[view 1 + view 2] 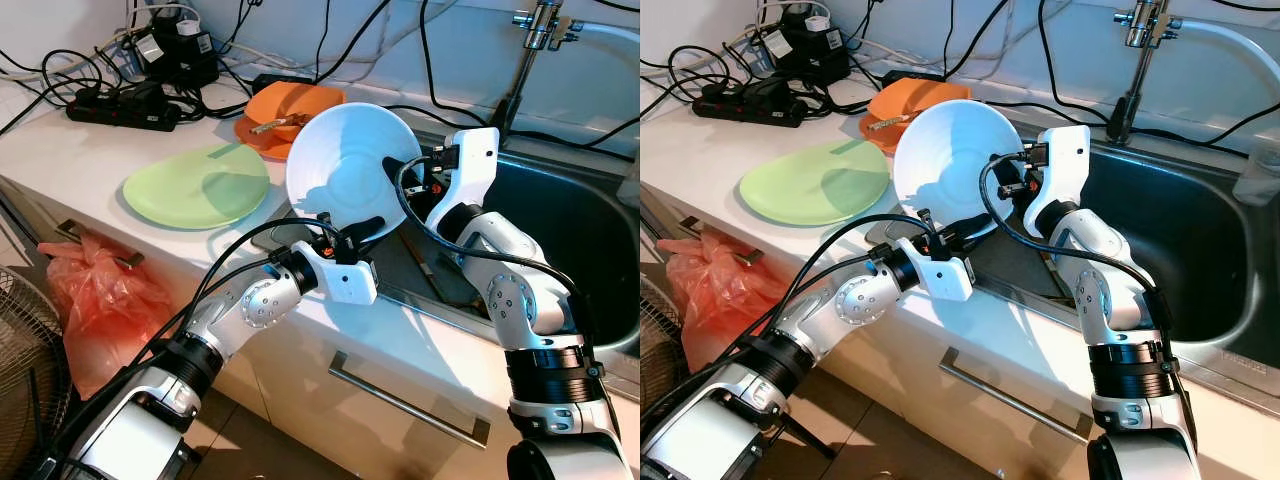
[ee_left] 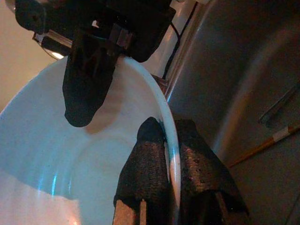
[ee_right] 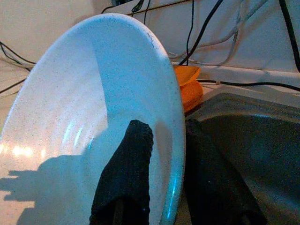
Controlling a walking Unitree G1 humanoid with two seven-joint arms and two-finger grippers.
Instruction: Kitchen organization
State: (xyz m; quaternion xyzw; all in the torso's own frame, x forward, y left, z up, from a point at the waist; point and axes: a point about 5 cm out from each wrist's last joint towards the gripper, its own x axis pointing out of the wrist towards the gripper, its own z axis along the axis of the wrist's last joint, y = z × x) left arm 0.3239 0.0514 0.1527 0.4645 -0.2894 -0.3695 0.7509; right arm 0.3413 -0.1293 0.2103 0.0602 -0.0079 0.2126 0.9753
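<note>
- Large white ceramic bowl (image 1: 345,165) tilted on edge over the counter's rim, between both grippers.
- Left gripper (image 1: 368,229) at bowl's lower rim, one finger inside, one outside.
- Right gripper (image 1: 400,170) at bowl's right rim, clamped the same way.
- Stainless steel sink basin (image 1: 560,230) right of both grippers, behind the right arm.
- Chrome tap (image 1: 528,50) beyond the right gripper, at sink's back.
- Flat pale-green plate (image 1: 196,186) on the white countertop (image 1: 60,150), left of left gripper.
- Orange plastic bowl (image 1: 290,108) beyond the plate, behind the white bowl.
- Black power strip (image 1: 122,108) with cables further left, by the wall.
- Red plastic bag (image 1: 95,300) below counter edge, left of the left arm.
</note>
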